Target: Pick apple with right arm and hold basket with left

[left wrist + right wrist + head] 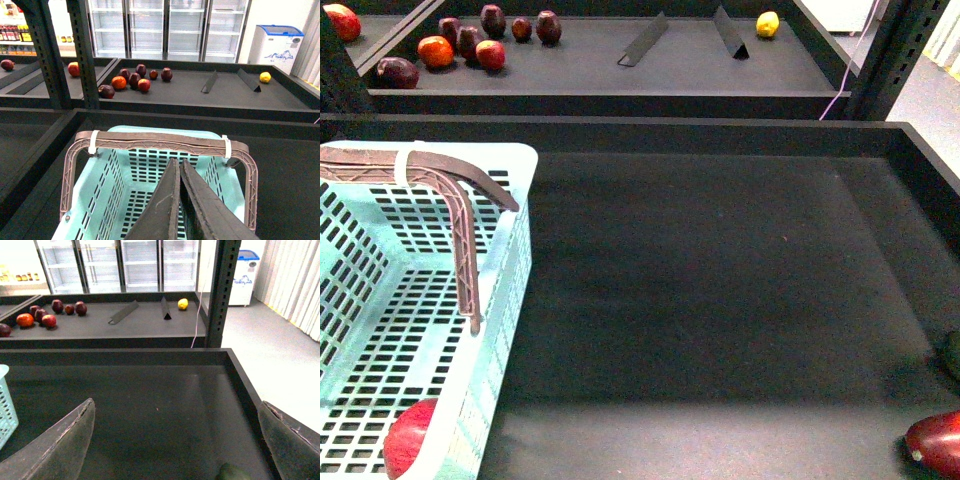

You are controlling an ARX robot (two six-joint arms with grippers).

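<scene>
- Apple (408, 438): glossy red, round, seen only in part at the front view's lower edge; stem end not visible, so which way it points can't be told.
- It lies inside the basket (510, 262), on the slotted floor, in the near corner against the right-hand wall.
- Basket: light turquoise plastic w/ slotted sides and base, on the left of the near black tray (720, 300); long axis runs away from the robot. Nothing else seen in it.
- Two brown-purple handles (160, 142) are strapped together w/ white ties; in the left wrist view they stand up as an arch across the basket.
- Left gripper (179, 165): fingers pressed together, nothing between them, hanging over the basket just short of the handles, not touching.
- Right gripper (175, 440): fingers spread wide, empty, over the bare tray floor.
- Dark maroon fruit (938, 442) sits at the tray's near right corner.
- Far tray (720, 75) holds a cluster of red and maroon fruit (470, 45) at left, a yellow fruit (767, 24) at right, two dividers (685, 38) between.
</scene>
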